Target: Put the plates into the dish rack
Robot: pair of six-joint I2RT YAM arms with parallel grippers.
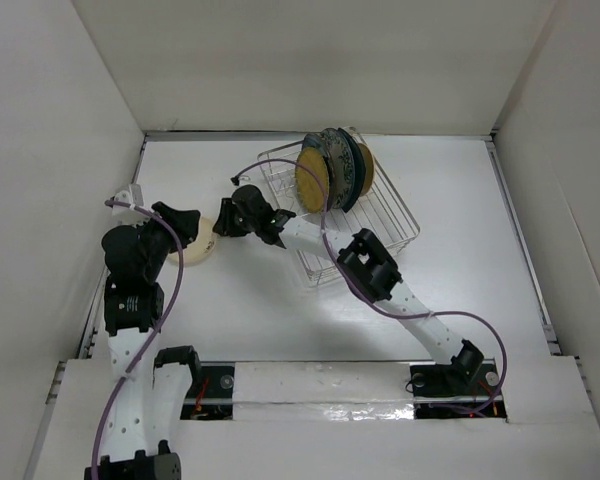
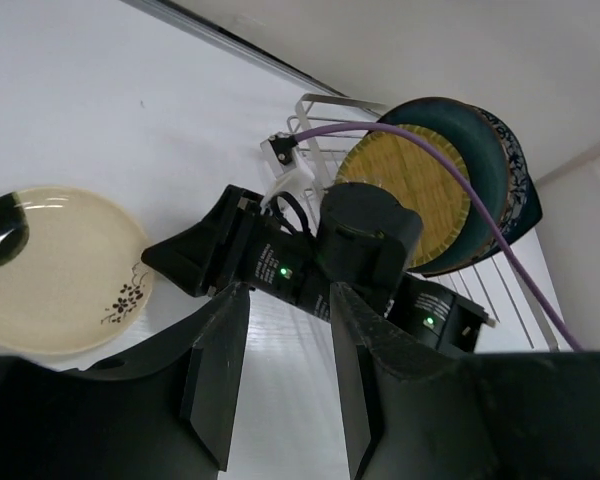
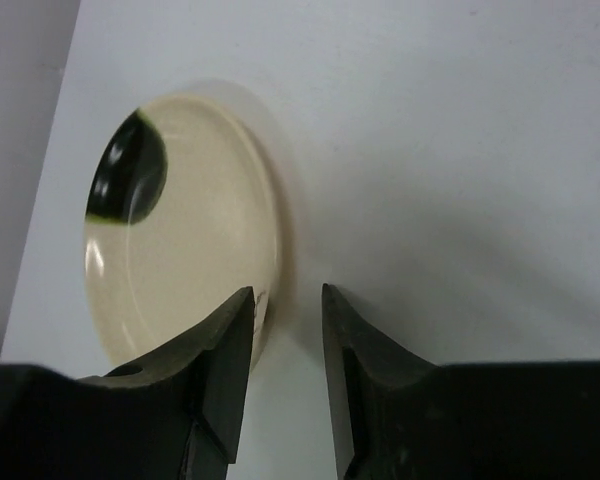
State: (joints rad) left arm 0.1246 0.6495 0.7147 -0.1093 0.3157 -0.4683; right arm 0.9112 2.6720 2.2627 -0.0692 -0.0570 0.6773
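Note:
A small cream plate with a dark patch lies flat on the table left of the dish rack. It also shows in the left wrist view and the right wrist view. My right gripper is open, low at the plate's right edge, its jaws on either side of the rim. My left gripper is open and empty, high above the plate's left side. Several plates stand upright in the rack: a yellow-brown woven one in front, a dark teal one and a floral-rimmed one behind.
White walls close in the table on the left, back and right. The right arm stretches across in front of the rack, its purple cable looping over it. The right gripper's body lies close ahead of the left fingers.

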